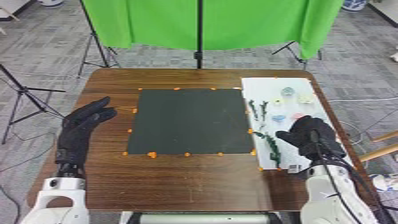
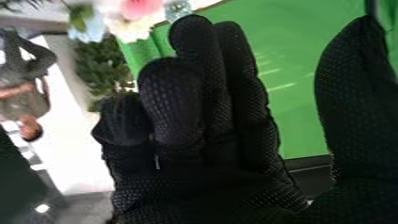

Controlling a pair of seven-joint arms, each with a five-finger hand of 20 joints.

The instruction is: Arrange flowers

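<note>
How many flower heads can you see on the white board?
4: a pale yellow one, another to its right, then a blue one and a pink one near the right hand, which may hide more.

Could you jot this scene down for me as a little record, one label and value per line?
Surface: brown wooden table
Middle: dark mat with orange marks around it
Right side: white board bearing flowers and green sprigs
Flower colours: blue, pink, pale yellow
Left hand: open, left of mat
Right hand: open, over board
Backdrop: green cloth
</note>
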